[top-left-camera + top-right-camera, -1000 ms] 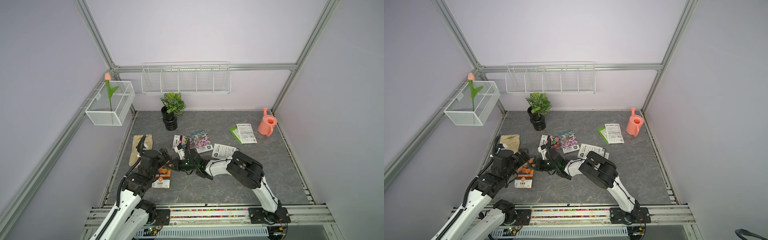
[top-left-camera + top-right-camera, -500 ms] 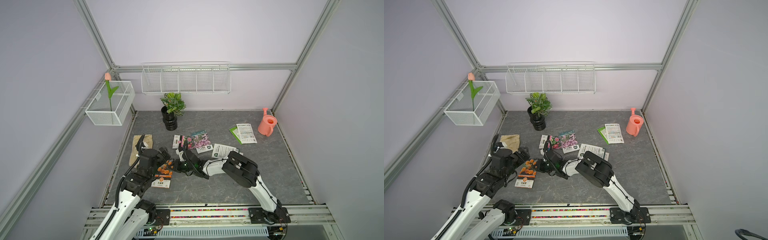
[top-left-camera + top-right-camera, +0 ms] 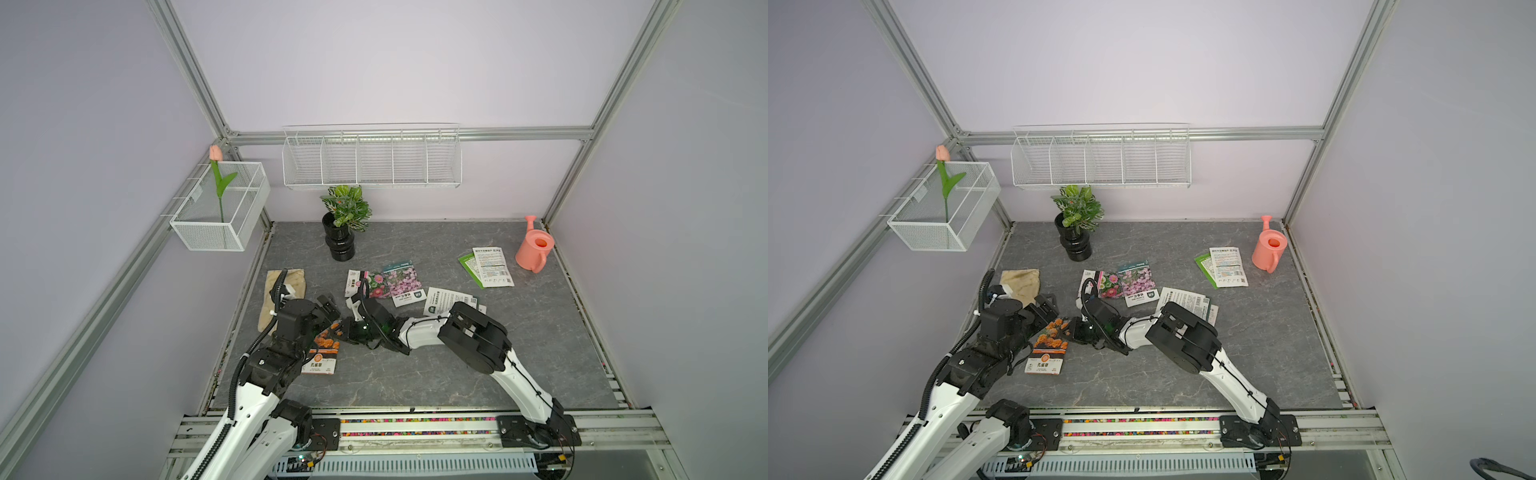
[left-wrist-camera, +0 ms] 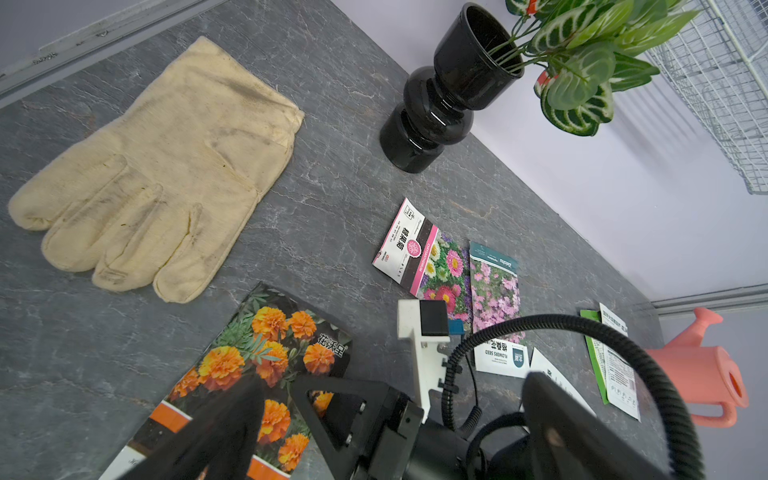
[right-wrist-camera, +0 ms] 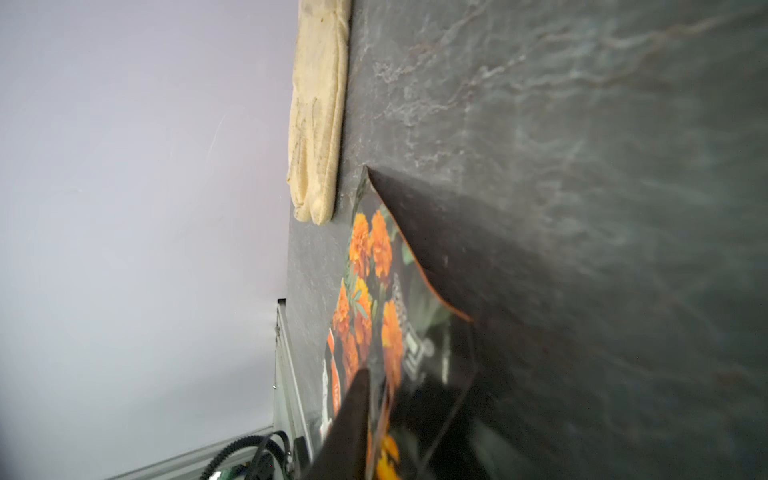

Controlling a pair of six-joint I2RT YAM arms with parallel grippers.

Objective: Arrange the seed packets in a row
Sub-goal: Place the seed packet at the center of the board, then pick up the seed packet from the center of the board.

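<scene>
Saw the marigold seed packet (image 3: 323,353) lying face up near the left edge of the bench (image 3: 415,374), just in front of the beige glove (image 3: 286,286), with the far right corner lifted. Found the right gripper (image 3: 347,330) low at that corner, jaws slightly spread on either side of the packet's edge. Noted the left gripper (image 3: 330,309) spread wide and empty high above the packet's far end. Counted a mixed-flower packet (image 3: 368,282) and a pink-flower packet (image 3: 405,280) touching mid-bench, a white-backed packet (image 3: 449,299) just right of them, and two overlapped packets (image 3: 490,268) near the coral watering can (image 3: 534,251) at the right rear corner.
</scene>
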